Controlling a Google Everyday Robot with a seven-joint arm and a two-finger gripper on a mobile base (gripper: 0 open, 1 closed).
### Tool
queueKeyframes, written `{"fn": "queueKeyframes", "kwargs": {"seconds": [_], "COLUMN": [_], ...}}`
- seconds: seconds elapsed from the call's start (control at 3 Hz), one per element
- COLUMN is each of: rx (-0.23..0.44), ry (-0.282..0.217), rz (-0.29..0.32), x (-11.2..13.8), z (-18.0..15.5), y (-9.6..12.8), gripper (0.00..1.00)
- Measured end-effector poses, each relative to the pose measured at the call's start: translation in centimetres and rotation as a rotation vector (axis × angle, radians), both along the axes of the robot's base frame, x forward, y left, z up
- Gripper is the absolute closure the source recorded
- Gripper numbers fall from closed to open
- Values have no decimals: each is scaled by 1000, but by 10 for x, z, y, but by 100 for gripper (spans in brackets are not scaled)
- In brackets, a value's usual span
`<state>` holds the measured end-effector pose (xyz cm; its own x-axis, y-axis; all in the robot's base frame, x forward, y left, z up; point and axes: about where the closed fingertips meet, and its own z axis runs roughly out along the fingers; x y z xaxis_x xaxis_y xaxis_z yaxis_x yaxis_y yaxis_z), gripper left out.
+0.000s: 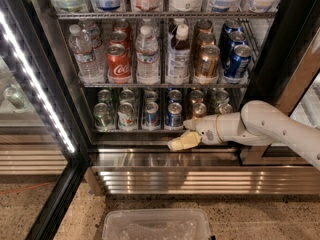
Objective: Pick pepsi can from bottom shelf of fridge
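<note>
The fridge (59, 91) stands open, with silver wire racks. The bottom shelf (131, 130) holds a row of short cans behind a thin front rail. Two short blue cans with silver tops stand in the middle of the front row: a pepsi can (173, 116) and a like one (151, 115) to its left. My gripper (183, 137), cream-tipped on a white arm that comes in from the right, is just in front of the rail, low and slightly right of the pepsi can. It holds nothing that I can see.
Green and bronze short cans (103, 117) flank the blue ones. The rack above holds water bottles, a red cola can (118, 63) and taller dark-blue cans (237, 60). A white LED strip (36, 79) lines the left frame. The ribbed steel base (200, 181) and a clear plastic bin (156, 226) lie below.
</note>
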<state>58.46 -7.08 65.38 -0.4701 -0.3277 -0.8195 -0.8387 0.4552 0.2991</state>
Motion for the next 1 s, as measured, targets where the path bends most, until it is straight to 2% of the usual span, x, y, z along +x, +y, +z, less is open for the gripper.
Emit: {"fn": "queueKeyframes", "kwargs": {"seconds": [0.33, 0.67, 1.0], "rx": [-49, -228, -291], "ry": [-48, -208, -264], "rz": [-23, -97, -129], "x": [2, 29, 41], "z": [0, 1, 4], "y": [3, 4, 2], "gripper": [19, 21, 21]}}
